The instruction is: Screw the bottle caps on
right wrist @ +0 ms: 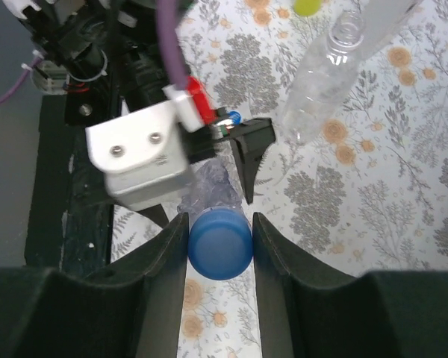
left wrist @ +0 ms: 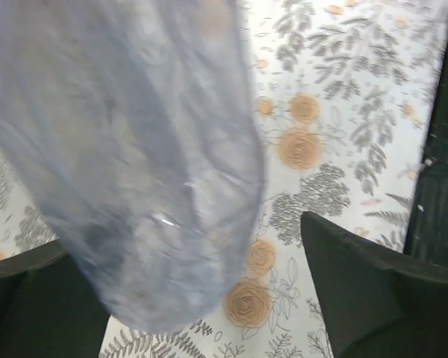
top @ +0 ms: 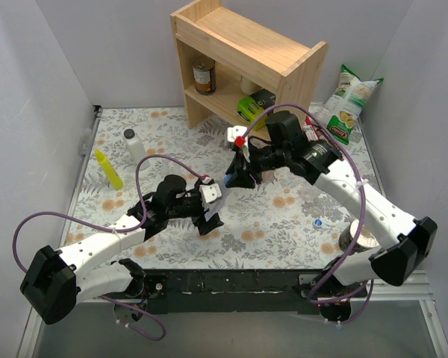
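Where the two arms meet over the middle of the table, we see the right gripper closed on a blue cap, one finger pressed against each side of it. The cap sits at the end of a crumpled clear bottle, which runs from the cap towards the left gripper. That gripper stands open around the bottle's body. In its own wrist view, the blurred bottle lies close against one finger and clear floral cloth shows between it and the other finger.

A second clear bottle lies uncapped on the table beyond the pair, with its open neck showing. A loose blue cap rests on the cloth towards the near right corner, beside the right arm.

A yellow squeeze bottle and a white bottle are near the left edge. A wooden shelf stands at the far edge.
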`<state>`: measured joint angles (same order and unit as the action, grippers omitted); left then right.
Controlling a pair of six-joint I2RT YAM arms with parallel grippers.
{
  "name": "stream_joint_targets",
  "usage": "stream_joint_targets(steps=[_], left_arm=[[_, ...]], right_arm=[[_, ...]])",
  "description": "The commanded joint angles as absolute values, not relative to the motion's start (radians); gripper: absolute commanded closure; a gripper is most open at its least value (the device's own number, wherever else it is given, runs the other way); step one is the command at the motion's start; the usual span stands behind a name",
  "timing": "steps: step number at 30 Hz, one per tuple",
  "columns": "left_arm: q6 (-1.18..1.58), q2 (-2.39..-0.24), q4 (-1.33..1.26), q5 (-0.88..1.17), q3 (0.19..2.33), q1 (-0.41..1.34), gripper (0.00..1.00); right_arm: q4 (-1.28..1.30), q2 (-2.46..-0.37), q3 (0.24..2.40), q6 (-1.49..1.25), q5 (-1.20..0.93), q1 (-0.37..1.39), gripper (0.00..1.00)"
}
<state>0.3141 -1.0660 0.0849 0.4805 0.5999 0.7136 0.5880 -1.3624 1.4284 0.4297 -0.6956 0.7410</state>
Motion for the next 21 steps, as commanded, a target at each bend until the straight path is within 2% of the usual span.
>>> stream_joint_targets(steps=[1,5,12,21], left_arm=[[0.37,-1.068,-0.031,0.312,0.561,0.709,0.02],[0.411,-1.074,-0.011,0.212,0.551,0.709,0.02],[0.404,-1.025,0.067,0.236,0.508,0.709,0.02],[0.385,-1.009,0.071,0.336,0.48,0.709,0.02]], right_arm=[[0.758,-1.468,1.61,0.535,-0.704,0.693,0.91],[0.857,-1.514,1.715,0.673,-0.626,0.678,0.92],[1.049,-1.638,1.844,0.834,-0.523,0.634,0.94],[0.977,-1.71,1.832,0.841,-0.393,0.612,0.96]])
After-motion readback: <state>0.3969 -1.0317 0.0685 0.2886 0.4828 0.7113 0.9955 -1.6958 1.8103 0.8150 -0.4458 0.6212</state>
